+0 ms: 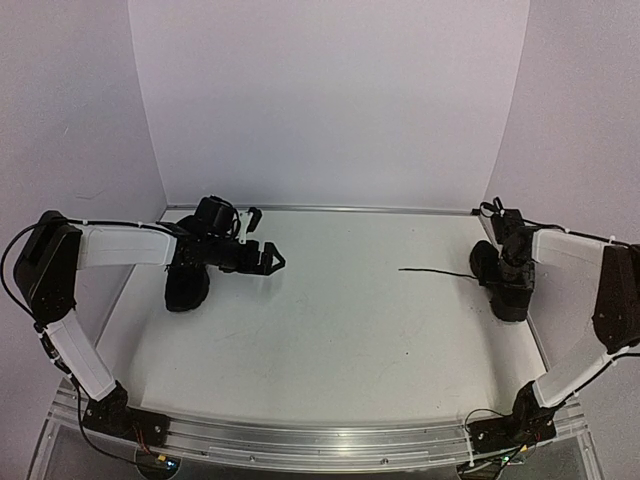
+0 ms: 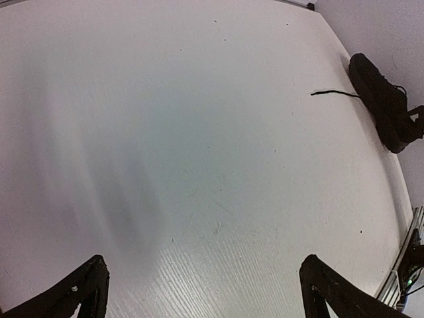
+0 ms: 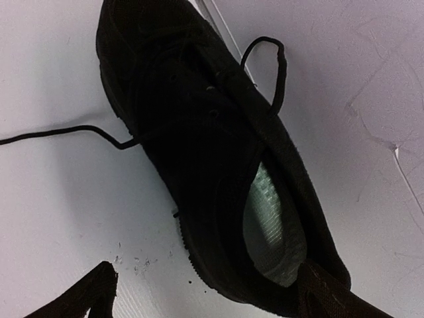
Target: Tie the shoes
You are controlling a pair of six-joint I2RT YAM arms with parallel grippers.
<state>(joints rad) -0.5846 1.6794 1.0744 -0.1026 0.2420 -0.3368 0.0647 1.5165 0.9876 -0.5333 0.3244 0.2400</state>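
One black shoe (image 1: pixel 187 287) lies at the left side of the table, partly hidden under my left arm. My left gripper (image 1: pixel 272 258) is open and empty just right of it, over bare table (image 2: pixel 202 265). The other black shoe (image 1: pixel 484 262) lies at the right edge and shows far off in the left wrist view (image 2: pixel 381 99). In the right wrist view it (image 3: pixel 192 146) is unlaced at the top, its grey insole showing. One lace (image 3: pixel 53 134) stretches left across the table, the other (image 3: pixel 275 63) curls at the right. My right gripper (image 3: pixel 209 278) is open, its fingers either side of the heel (image 1: pixel 512 297).
White walls close in the table (image 1: pixel 340 330) at the back and both sides. A metal rail (image 1: pixel 320 440) runs along the near edge with both arm bases on it. The right shoe sits close to the right wall.
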